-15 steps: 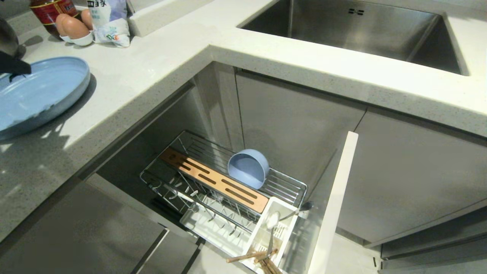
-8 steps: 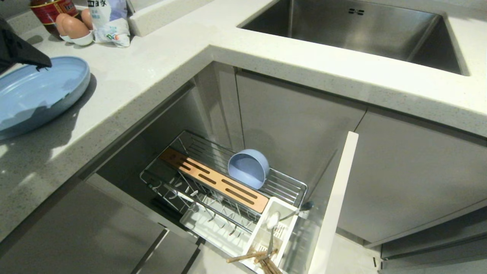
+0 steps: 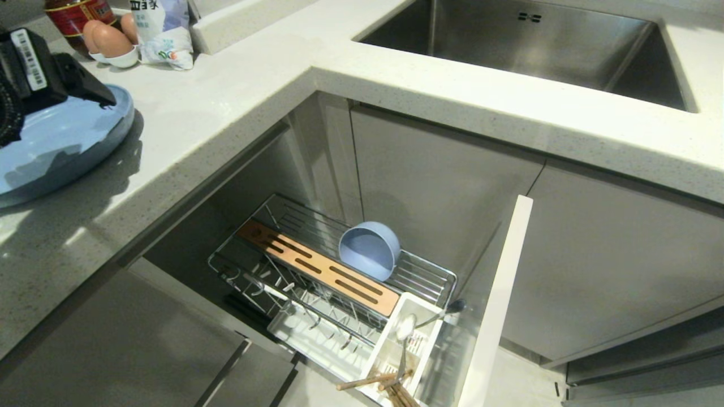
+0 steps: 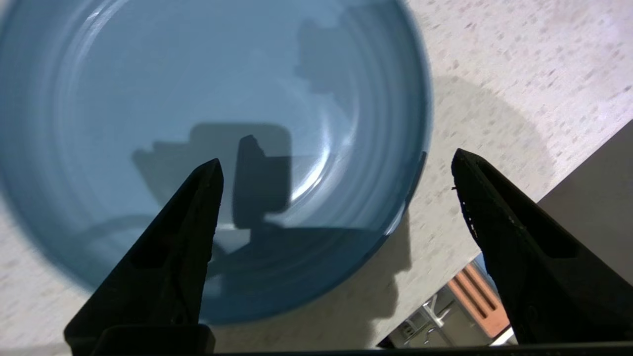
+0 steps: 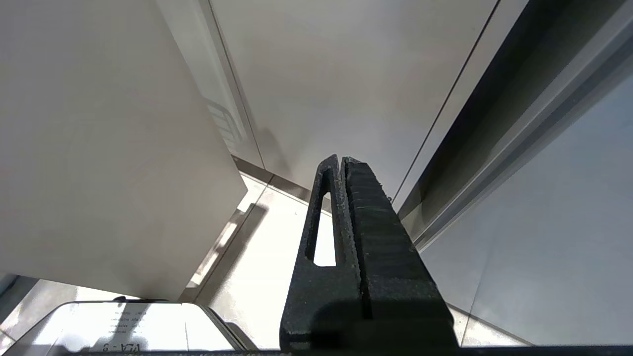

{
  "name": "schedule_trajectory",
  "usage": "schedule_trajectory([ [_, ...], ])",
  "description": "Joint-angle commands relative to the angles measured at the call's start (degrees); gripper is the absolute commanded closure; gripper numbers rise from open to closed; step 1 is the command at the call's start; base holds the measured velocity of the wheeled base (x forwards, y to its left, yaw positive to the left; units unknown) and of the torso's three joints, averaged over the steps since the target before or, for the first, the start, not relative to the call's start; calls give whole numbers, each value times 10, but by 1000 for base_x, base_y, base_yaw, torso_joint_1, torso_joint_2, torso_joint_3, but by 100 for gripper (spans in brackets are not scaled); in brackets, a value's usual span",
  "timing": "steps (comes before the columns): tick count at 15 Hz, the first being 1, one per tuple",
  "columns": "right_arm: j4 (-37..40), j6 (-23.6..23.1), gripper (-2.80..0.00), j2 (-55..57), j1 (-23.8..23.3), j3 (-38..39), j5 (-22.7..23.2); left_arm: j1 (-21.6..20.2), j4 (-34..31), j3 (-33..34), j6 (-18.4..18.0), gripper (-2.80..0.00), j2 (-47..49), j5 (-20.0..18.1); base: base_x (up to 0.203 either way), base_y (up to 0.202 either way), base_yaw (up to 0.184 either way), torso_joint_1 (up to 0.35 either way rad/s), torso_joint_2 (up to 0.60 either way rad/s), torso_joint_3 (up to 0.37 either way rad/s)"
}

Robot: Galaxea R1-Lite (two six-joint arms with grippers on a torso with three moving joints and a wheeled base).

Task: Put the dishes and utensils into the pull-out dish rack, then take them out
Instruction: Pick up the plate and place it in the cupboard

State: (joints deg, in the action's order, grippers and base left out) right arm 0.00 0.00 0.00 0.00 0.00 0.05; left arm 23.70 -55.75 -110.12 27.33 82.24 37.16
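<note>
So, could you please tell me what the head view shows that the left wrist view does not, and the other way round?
Only the head view shows the bowl on its side in the rack, the spoon and chopsticks in the caddy, the steel sink and the eggs. Only the left wrist view shows the left gripper with its fingers spread wide, one over the plate and one beyond its rim, holding nothing. Both show the blue plate lying on the countertop and part of the pull-out dish rack below.
</note>
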Motion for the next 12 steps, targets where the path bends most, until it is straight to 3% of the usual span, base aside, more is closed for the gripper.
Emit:
schedule_trajectory([
  [1,0,0,0,0,0,0,0,-13,10,0,2,-280,20,-9,0,0,0,0,0,0],
  [5,0,0,0,0,0,0,0,-30,32,-1,2,-280,36,-59,0,0,0,0,0,0],
  [12,0,0,0,0,0,0,0,-49,50,1,1,-280,54,-63,0,0,0,0,0,0],
])
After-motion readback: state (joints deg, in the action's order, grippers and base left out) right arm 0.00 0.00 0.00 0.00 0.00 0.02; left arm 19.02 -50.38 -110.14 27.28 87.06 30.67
